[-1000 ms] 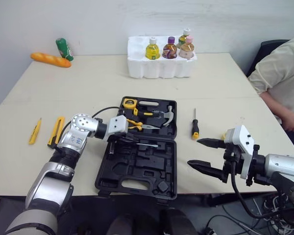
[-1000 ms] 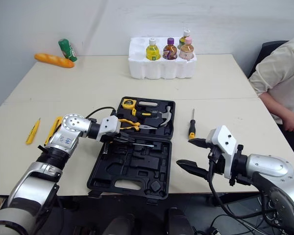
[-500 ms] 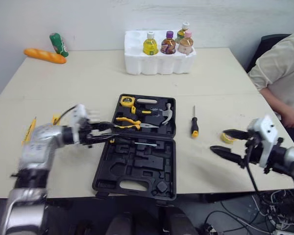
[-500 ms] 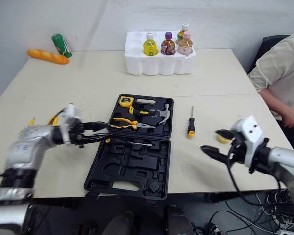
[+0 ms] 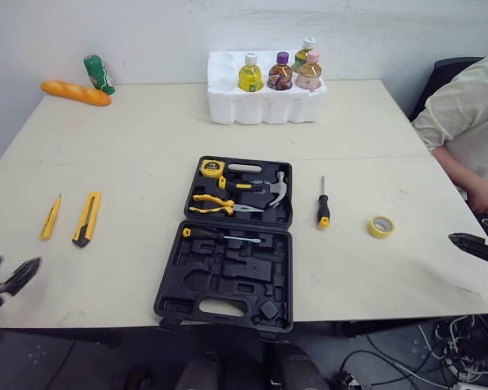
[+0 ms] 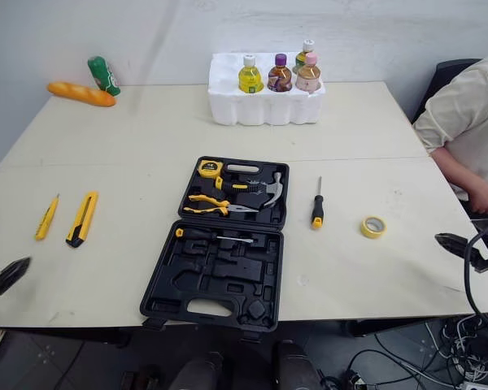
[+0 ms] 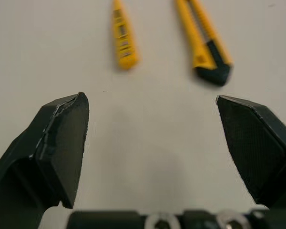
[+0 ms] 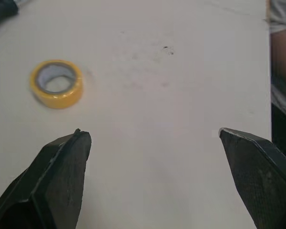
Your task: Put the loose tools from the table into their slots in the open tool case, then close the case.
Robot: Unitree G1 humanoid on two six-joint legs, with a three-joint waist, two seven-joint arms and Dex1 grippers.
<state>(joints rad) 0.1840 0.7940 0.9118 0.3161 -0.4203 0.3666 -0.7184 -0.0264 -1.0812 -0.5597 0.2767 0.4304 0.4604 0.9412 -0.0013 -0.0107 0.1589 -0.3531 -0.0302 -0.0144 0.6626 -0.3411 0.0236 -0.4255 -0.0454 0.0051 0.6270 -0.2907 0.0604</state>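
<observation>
The open tool case (image 5: 228, 284) sits mid-frame on the counter (image 5: 146, 162). My left pincer (image 7: 150, 98) has pulled out of it to the lower left edge and my right pincer (image 8: 152, 132) to the right edge, both spread and empty. The cutter (image 5: 85, 218), screwdriver (image 5: 323, 207) and tape roll (image 5: 381, 227) lie loose, so I judge more picks remain.

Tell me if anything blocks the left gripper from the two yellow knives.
Nothing visible does: only bare table lies between the open left gripper and the small yellow cutter and larger yellow-and-black knife.
</observation>
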